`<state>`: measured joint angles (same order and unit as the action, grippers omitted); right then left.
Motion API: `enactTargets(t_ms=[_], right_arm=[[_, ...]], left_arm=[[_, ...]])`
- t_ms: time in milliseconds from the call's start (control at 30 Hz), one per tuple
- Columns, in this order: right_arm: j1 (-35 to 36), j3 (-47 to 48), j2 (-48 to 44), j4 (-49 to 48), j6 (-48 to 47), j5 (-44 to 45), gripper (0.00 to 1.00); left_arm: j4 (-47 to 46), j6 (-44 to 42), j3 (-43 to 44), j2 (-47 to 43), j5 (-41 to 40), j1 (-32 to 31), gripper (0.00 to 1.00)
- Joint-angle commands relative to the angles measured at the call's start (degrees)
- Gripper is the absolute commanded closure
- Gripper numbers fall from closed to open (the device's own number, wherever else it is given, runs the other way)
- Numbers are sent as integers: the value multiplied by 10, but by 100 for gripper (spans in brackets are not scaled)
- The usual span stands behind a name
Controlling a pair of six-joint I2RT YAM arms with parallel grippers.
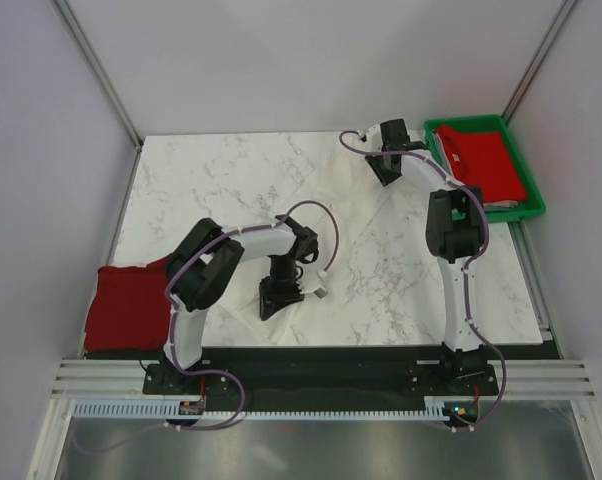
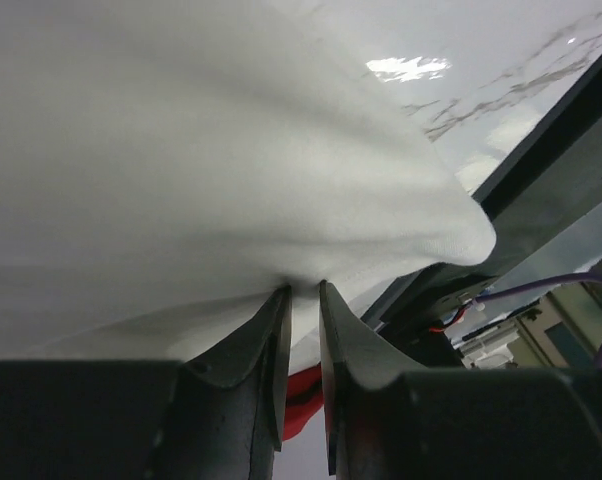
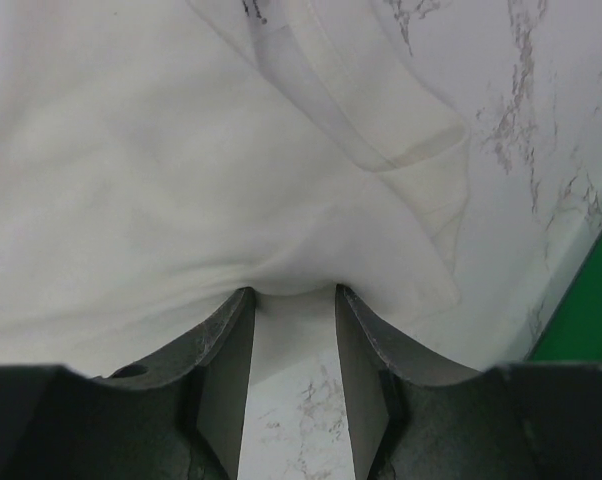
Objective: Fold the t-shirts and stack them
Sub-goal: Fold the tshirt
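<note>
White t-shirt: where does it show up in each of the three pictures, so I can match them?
Top external: white t-shirt, pale, lying across the middle.
Left wrist: fills the upper frame, pinched by the left claw.
Right wrist: fills upper left, at the open right claw's tips.
Shared landmark: marble table.

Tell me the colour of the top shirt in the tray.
Red; the shirt shows best in the top external view.

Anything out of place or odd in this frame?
Nothing spilled or damaged. The folded red t-shirt sits right at the table's near-left corner and seems to overhang its edge slightly. The white t-shirt bunches where the left pincer pinches it, as expected mid-fold.
</note>
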<state>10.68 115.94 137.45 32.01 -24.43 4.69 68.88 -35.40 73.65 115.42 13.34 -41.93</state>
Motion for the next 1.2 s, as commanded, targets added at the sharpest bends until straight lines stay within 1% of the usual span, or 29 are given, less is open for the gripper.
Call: enactTargets(t_ms=[0, 133, 300, 333, 433, 467, 533, 567, 633, 667, 700, 833, 900, 967, 1000, 1033, 1100, 1167], right_arm=[[6, 46, 26, 1, -12, 3, 55], [8, 82, 61, 2, -13, 4, 54], [20, 145, 101, -4, -12, 1, 53], [22, 157, 115, -5, -12, 0, 53], [38, 204, 144, -12, -12, 0, 52], [40, 220, 148, -15, -12, 8, 52], [42, 223, 138, -22, -11, 15, 52], [41, 220, 128, -23, -6, 22, 52], [36, 197, 86, -26, 6, 23, 51], [33, 188, 70, -26, 10, 18, 51], [31, 177, 37, -27, 20, 16, 51], [28, 100, -38, -26, 36, -6, 51], [29, 60, -67, -22, 41, -30, 51], [29, 39, -78, -17, 42, -41, 51], [29, 21, -80, -14, 41, -45, 51], [29, 15, -79, -12, 42, -46, 51], [29, 5, -71, -5, 47, -45, 52], [29, -4, -66, -5, 53, -65, 52]], left_arm=[[-45, 7, 16, 46, 49, -48, 75], [-36, 11, 71, 84, 71, -87, 75], [-5, 25, 191, 147, 95, -122, 75], [1, 28, 227, 158, 99, -126, 75], [24, 38, 285, 183, 111, -134, 75], [29, 41, 295, 187, 109, -136, 75], [52, 50, 317, 184, 107, -141, 75], [57, 54, 320, 174, 108, -141, 75], [65, 66, 314, 124, 109, -141, 74], [67, 71, 311, 106, 105, -141, 72], [66, 76, 306, 69, 102, -141, 71], [57, 85, 274, 15, 82, -141, 70], [42, 82, 235, 6, 68, -137, 70], [11, 77, 209, 8, 51, -134, 70], [-2, 72, 185, 9, 46, -132, 71], [-28, 69, 173, 14, 41, -129, 71], [-47, 64, 151, 29, 34, -123, 71], [-61, 60, 147, 45, 34, -120, 72]])
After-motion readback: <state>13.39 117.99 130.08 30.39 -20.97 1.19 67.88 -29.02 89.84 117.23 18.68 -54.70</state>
